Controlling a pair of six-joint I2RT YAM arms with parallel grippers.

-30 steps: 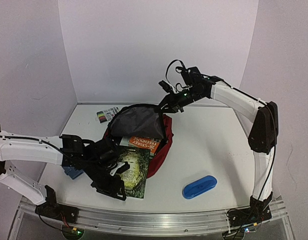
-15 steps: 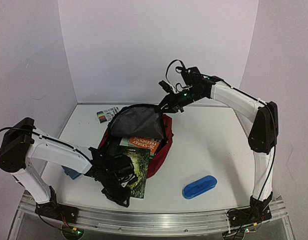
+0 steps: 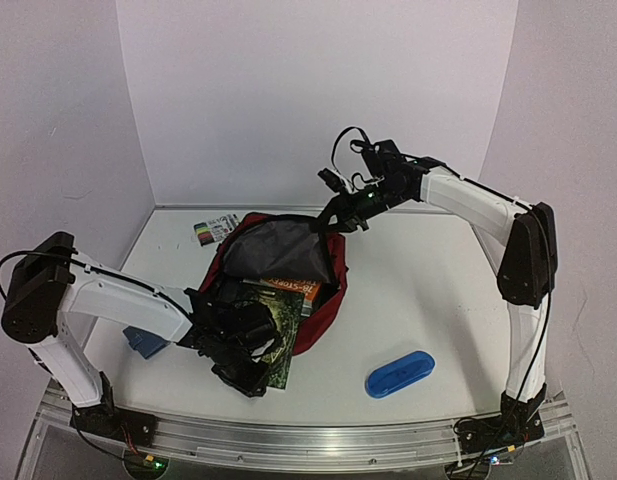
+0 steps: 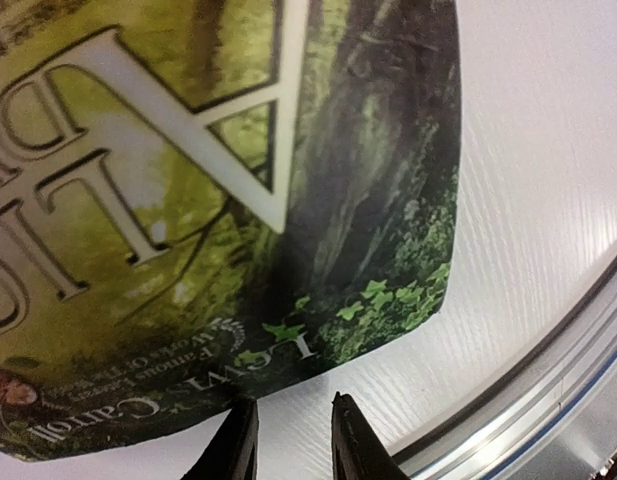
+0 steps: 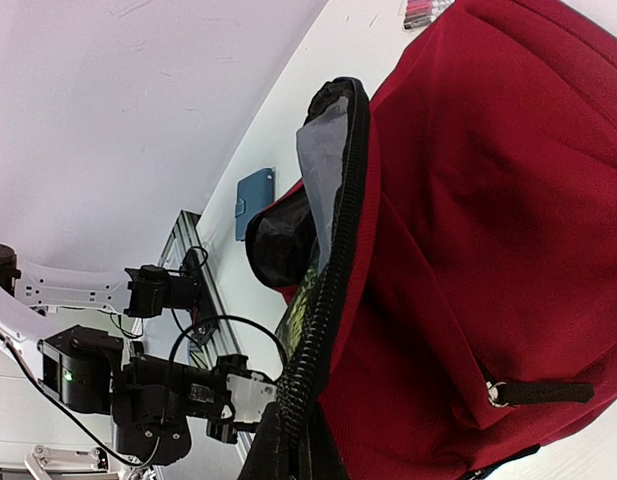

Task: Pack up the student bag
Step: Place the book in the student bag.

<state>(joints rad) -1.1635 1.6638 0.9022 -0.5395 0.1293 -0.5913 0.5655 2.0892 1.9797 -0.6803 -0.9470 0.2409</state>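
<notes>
Right gripper (image 3: 335, 214) is seen clamped on the black zip edge of the student bag (image 3: 326, 300), the fingers pinched tight on the far rim so that the mouth is held up and open. The same grip is shown in the right wrist view (image 5: 288, 445), with the red fabric (image 5: 468, 200) filling most of that picture. The bag is laid on the white table (image 3: 428, 290), left of centre, its grey lining exposed and its opening turned towards the arm bases. A green Lewis Carroll book (image 3: 278, 325) is lodged partly in the mouth, its near end out on the table. The left gripper (image 3: 250, 372) is set low at that near end; in its wrist view the fingers (image 4: 238, 445) are parted only narrowly, nothing is held between them, and the tips are placed just at the cover's edge (image 4: 238, 200). An orange book (image 3: 293, 288) is tucked inside the bag behind the green one. A blue oblong case (image 3: 399, 372) is lying well apart to the right. A small blue wallet-like item (image 3: 143, 342) is partly hidden by the left arm. A pack of coloured pens (image 3: 213, 230) is placed by the back wall.
</notes>
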